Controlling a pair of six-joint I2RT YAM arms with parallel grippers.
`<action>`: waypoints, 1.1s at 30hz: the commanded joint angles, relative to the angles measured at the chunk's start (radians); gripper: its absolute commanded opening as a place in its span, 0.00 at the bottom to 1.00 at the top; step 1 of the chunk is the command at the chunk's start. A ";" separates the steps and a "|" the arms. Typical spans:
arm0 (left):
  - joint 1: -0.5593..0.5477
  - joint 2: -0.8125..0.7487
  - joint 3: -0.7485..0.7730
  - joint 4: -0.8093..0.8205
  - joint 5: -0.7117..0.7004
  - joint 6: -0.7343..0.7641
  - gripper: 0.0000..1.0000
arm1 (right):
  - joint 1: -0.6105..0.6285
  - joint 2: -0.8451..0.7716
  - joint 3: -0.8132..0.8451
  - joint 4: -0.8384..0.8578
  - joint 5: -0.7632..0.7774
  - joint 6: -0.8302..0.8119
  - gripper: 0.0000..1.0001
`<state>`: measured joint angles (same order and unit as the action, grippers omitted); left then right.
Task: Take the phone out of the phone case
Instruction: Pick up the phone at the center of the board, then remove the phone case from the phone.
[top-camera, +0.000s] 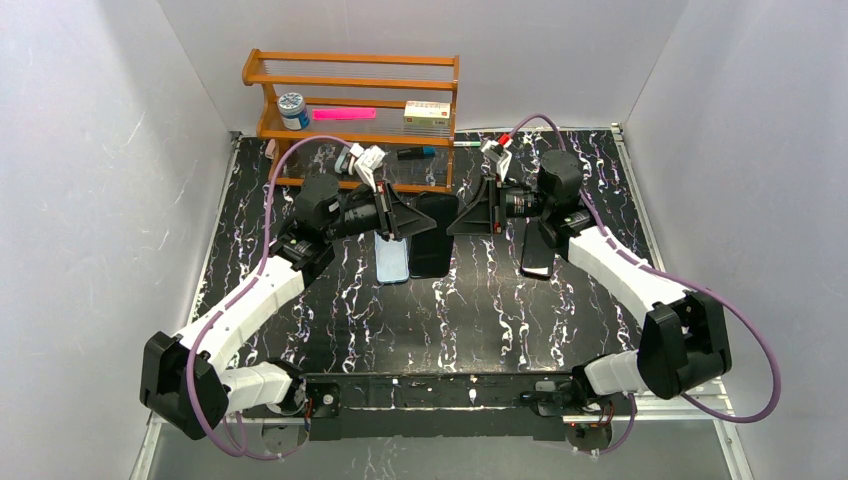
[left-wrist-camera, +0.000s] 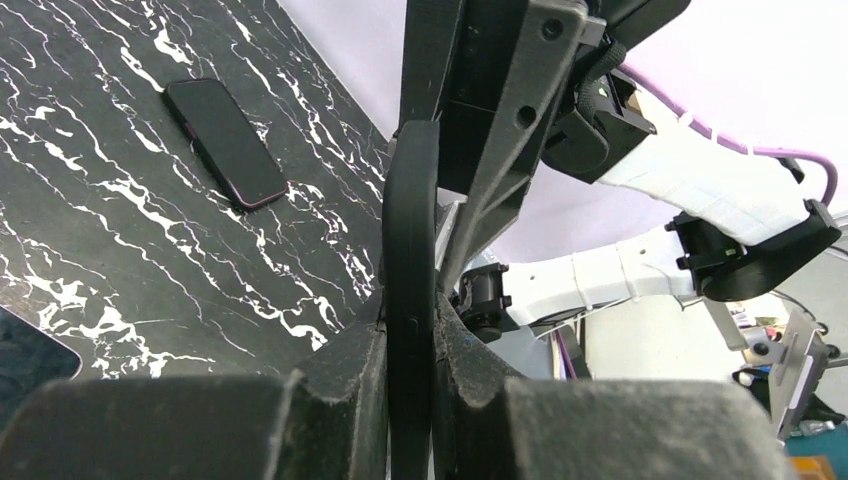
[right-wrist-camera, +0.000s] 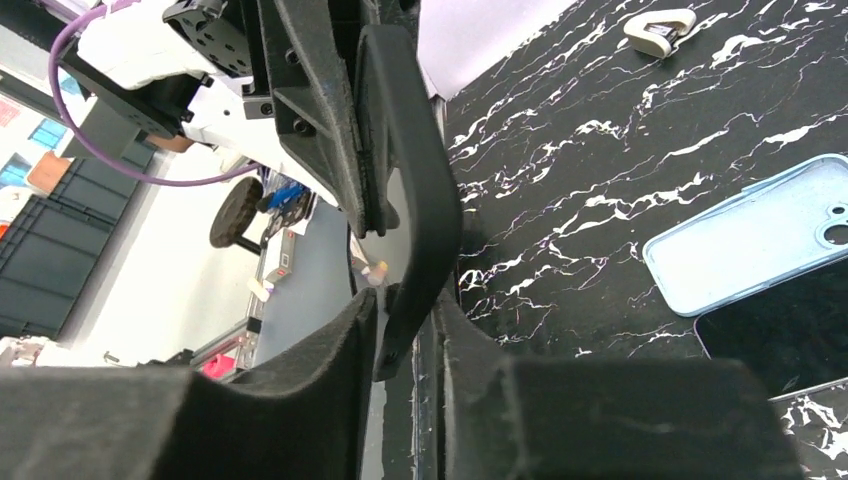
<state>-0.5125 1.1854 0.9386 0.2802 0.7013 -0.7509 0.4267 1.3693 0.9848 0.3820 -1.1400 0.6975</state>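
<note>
A black phone case (left-wrist-camera: 412, 230) hangs edge-on in the air between my two grippers. My left gripper (left-wrist-camera: 410, 320) is shut on one end of it. The other end (right-wrist-camera: 415, 200) bends in a curve and reaches between the fingers of my right gripper (right-wrist-camera: 405, 320), which stand slightly open, with a gap at the right pad. Whether a phone sits inside the case I cannot tell. From above, the left gripper (top-camera: 420, 225) and right gripper (top-camera: 458, 225) face each other over the table's middle.
Below the grippers lie a light-blue case (top-camera: 392, 260) and a black phone (top-camera: 433, 255) side by side. Another black phone (top-camera: 537, 255) lies to the right. A wooden rack (top-camera: 350, 70) with a jar (top-camera: 293, 110) stands at the back. White walls enclose the table.
</note>
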 joint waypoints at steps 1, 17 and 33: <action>0.008 -0.047 -0.006 0.088 -0.045 -0.070 0.00 | 0.021 -0.071 0.004 0.019 -0.065 -0.124 0.37; 0.011 -0.051 -0.025 0.324 -0.006 -0.188 0.00 | 0.110 -0.179 -0.089 -0.163 -0.103 -0.524 0.60; 0.011 -0.061 -0.051 0.337 0.000 -0.241 0.00 | 0.114 -0.171 -0.054 -0.182 -0.107 -0.567 0.46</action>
<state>-0.5060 1.1614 0.8860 0.5449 0.6952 -0.9710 0.5343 1.2121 0.8879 0.1822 -1.2381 0.1528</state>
